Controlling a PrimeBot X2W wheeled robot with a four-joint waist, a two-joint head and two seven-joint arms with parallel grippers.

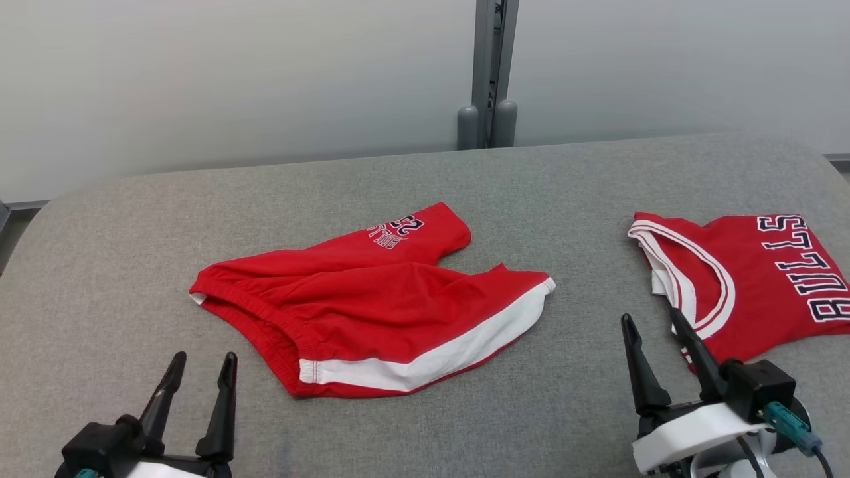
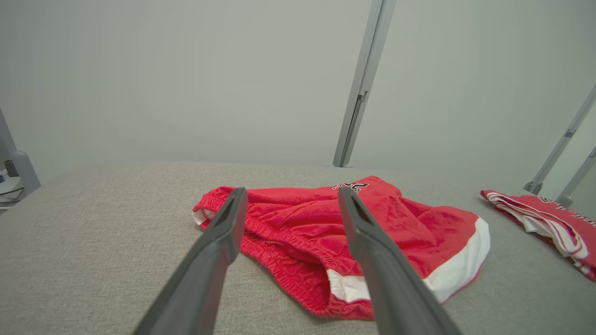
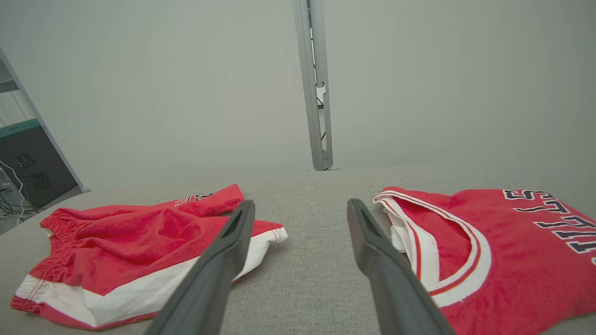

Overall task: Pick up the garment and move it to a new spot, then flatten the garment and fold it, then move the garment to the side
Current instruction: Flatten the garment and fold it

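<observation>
Right now the crumpled red shorts with white side stripes [image 1: 372, 299] lie at the middle of the grey cloth-covered desk [image 1: 465, 179], with a red white-trimmed jersey [image 1: 764, 279] by its right edge. The left tool [image 1: 204, 356] and right tool [image 1: 649, 316] hover near the front edge, fingers apart, holding nothing. For a clean lift, I'd pinch the elastic waistband [image 1: 255, 322] at two well-spread points, not the loose middle.
</observation>
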